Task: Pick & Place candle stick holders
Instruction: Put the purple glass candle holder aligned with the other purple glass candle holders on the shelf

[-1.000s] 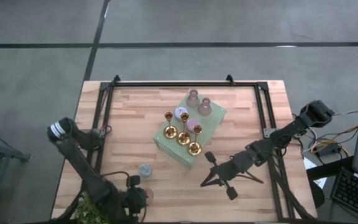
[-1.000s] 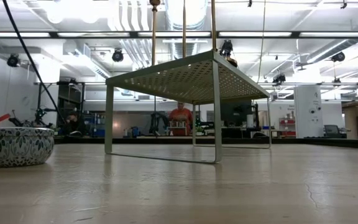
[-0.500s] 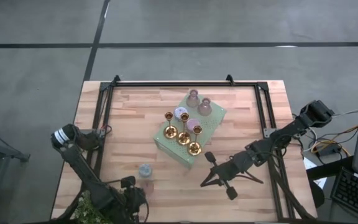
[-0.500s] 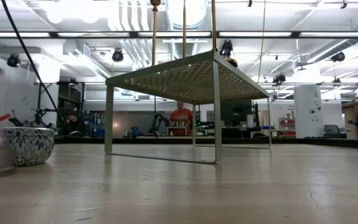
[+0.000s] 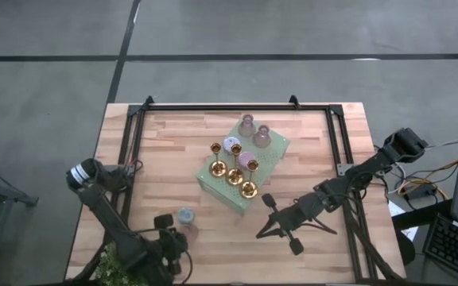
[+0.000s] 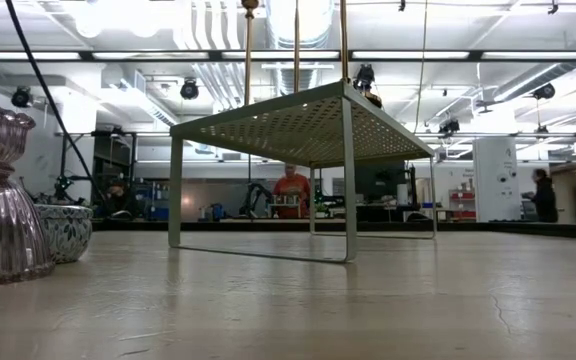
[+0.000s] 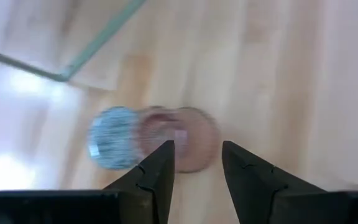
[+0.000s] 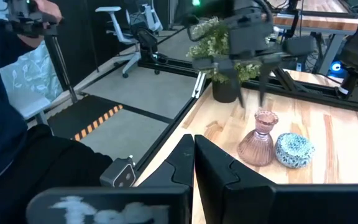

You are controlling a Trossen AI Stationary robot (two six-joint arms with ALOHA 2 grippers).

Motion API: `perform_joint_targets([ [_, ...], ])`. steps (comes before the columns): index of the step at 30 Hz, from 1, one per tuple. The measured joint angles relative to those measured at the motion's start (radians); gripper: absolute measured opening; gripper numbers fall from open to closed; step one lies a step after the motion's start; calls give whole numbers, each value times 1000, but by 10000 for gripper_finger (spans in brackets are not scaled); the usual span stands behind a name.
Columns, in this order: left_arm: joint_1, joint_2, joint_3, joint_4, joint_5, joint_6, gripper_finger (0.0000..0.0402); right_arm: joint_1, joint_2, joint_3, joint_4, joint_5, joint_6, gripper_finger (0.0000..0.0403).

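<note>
Now, your left gripper (image 7: pixel 196 163) hovers over the pink holder (image 8: pixel 257 139), fingers parted and empty, beside the patterned blue bowl (image 8: pixel 294 150) on the worktop (image 5: pixel 324 163). Descend centred, avoid nudging the bowl. Right gripper (image 8: pixel 193 152) closed, idle.

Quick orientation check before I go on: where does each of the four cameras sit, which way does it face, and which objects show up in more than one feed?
High: overhead, straight down; both arms, green rack.
Low: table height, level across; rack legs, no arm.
Left wrist: above the table, downward; open left tool over pink glass holder, blue patterned holder.
Right wrist: faces across the table; shut right tool, left arm beyond.
Shared: pink glass holder beside blue patterned holder, in all four.
</note>
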Motion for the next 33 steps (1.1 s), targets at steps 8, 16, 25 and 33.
perform_joint_targets([
  [8,73,5,-36,-12,49,51,138,0,0,-2,-2,0,-1,8],
  [16,90,15,-64,19,95,68,136,0,0,-6,-2,0,0,8],
  [25,108,13,-75,53,90,98,33,3,0,-7,-6,-3,19,8],
  [33,120,18,-40,143,54,191,32,25,0,-15,-37,-4,26,9],
])
